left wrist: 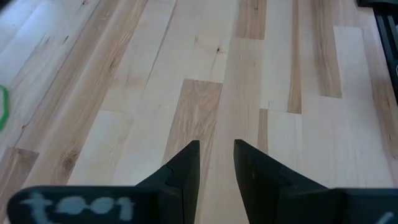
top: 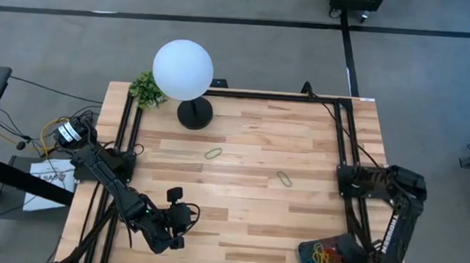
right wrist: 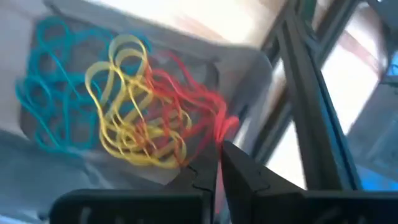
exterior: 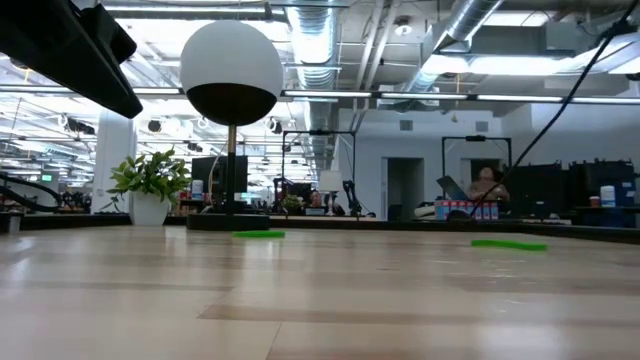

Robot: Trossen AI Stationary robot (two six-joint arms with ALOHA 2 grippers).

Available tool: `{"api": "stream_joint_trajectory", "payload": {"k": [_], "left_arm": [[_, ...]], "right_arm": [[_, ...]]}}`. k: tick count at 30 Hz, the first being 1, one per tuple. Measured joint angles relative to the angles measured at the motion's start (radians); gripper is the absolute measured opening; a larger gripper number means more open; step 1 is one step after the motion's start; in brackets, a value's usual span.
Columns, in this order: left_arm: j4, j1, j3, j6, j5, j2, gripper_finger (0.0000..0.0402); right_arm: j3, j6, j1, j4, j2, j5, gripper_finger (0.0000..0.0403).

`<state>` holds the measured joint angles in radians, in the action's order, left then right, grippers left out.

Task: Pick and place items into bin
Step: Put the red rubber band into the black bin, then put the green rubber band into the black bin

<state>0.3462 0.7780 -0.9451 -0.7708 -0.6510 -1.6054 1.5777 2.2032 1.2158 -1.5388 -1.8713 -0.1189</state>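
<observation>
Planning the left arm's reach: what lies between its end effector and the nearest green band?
In the high view, only bare table lies between the left end effector and the green band.

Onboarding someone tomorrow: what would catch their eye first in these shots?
Probably the big white globe lamp at the table's far edge, beside a small green plant. Next, the tangle of yellow, red and blue rubber bands in the mesh bin at the near right corner, under the right claw. Two green bands lie mid-table.
</observation>
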Motion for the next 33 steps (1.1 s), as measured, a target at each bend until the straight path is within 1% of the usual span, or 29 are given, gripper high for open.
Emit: {"api": "stream_joint_trajectory", "payload": {"k": [5, 10, 17, 22, 24, 25, 26, 30, 32, 33], "left_arm": [[0.000, 0.000, 0.000, 0.000, 0.000, 0.000, 0.0089], [0.001, 0.000, 0.000, 0.000, 0.000, 0.000, 0.0089], [0.003, 0.000, 0.000, 0.000, 0.000, 0.000, 0.0089], [0.003, 0.000, 0.000, 0.000, 0.000, 0.000, 0.0089], [0.003, 0.000, 0.000, 0.000, -0.001, 0.000, 0.0089], [0.003, 0.000, 0.000, 0.000, -0.001, 0.000, 0.0089], [0.003, 0.000, 0.000, 0.000, -0.001, 0.000, 0.0089], [0.003, 0.000, 0.000, 0.000, -0.001, 0.000, 0.0089], [0.003, 0.000, 0.000, 0.000, -0.001, 0.000, 0.0089], [0.003, 0.000, 0.000, -0.001, -0.001, 0.000, 0.0089]], "right_arm": [[-0.055, -0.016, -0.035, 0.027, 0.000, 0.017, 0.0051], [-0.126, -0.091, -0.090, 0.041, 0.000, 0.016, 0.0083], [-0.147, -0.233, -0.159, 0.122, 0.000, 0.013, 0.0093], [-0.147, -0.273, -0.194, 0.130, 0.000, 0.025, 0.0093], [-0.147, -0.297, -0.212, 0.130, 0.000, 0.065, 0.0093], [-0.147, -0.321, -0.222, 0.130, 0.000, 0.102, 0.0093], [-0.147, -0.350, -0.232, 0.130, 0.000, 0.154, 0.0093], [-0.147, -0.464, -0.283, 0.130, 0.000, 0.422, 0.0093], [-0.147, -0.499, -0.325, 0.123, 0.000, 0.484, 0.0093], [-0.147, -0.513, -0.348, 0.111, 0.000, 0.490, 0.0093]]}}
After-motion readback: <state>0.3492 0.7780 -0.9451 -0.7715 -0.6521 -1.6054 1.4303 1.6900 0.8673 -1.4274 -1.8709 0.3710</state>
